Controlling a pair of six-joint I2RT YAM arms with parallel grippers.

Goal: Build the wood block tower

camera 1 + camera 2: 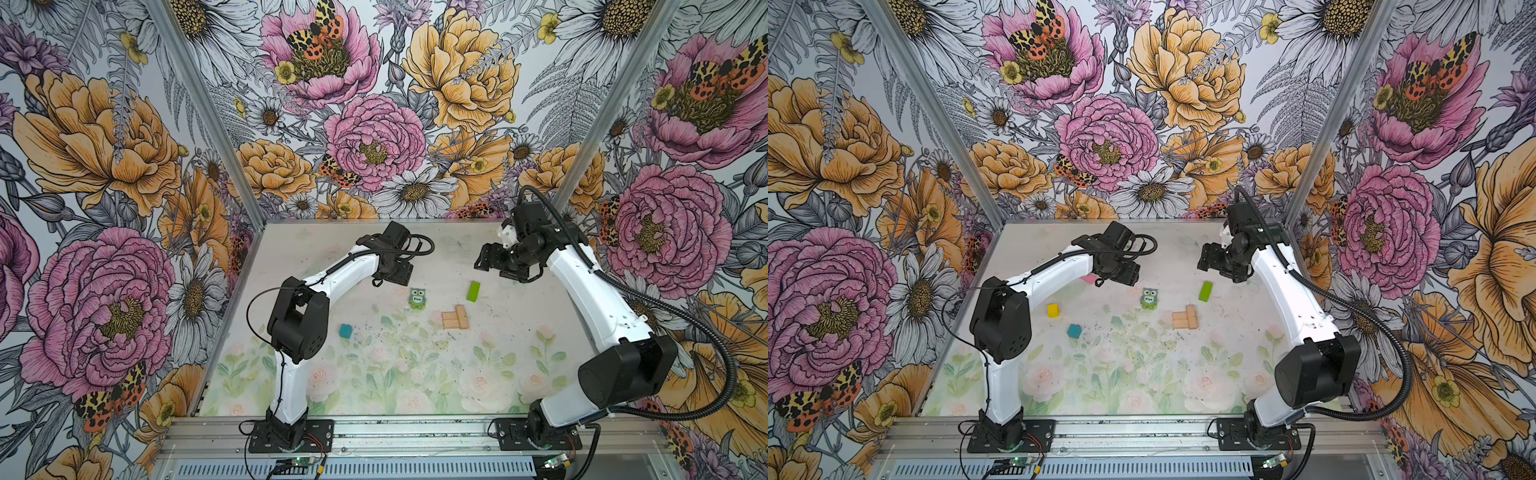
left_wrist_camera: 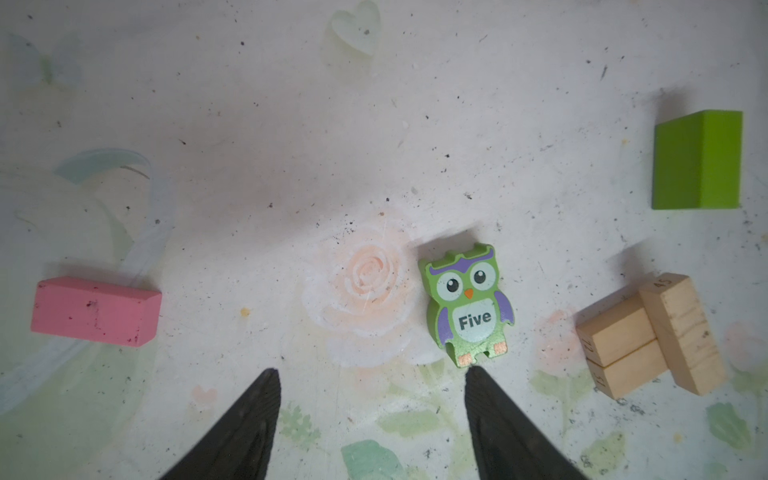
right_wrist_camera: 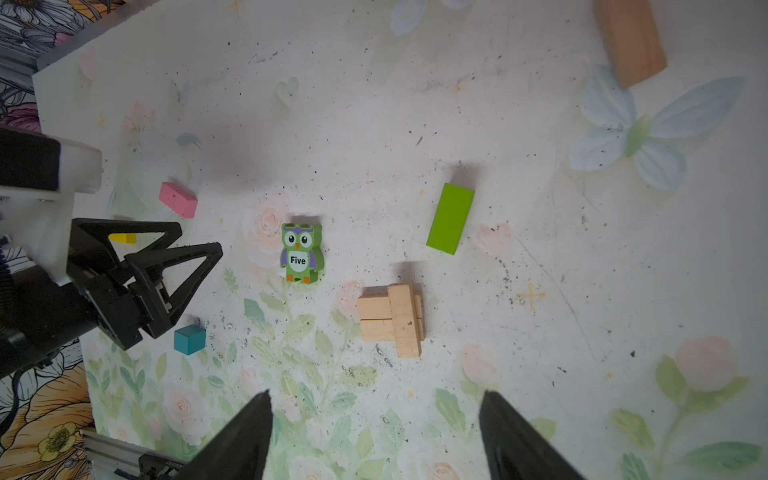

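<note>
A low pile of tan bars (image 1: 455, 318) (image 1: 1185, 318) (image 2: 648, 336) (image 3: 392, 318) lies mid-table, two side by side with one laid across on top. Loose wood blocks lie around it: an owl piece (image 1: 417, 298) (image 2: 467, 305) (image 3: 301, 258), a lime-green bar (image 1: 473, 291) (image 2: 698, 160) (image 3: 450, 218), a teal cube (image 1: 345, 331) (image 3: 189, 339), a yellow cube (image 1: 1053, 310) and a pink bar (image 2: 95, 311) (image 3: 178, 200). My left gripper (image 2: 371, 370) (image 3: 199, 237) hovers open and empty just behind the owl. My right gripper (image 3: 377, 392) (image 1: 484, 257) hangs open and empty high at the back right.
Another tan bar (image 3: 629, 41) lies apart from the pile, seen only in the right wrist view. Flowered walls close in the back and both sides. A metal rail (image 1: 374, 432) carrying both arm bases runs along the front edge.
</note>
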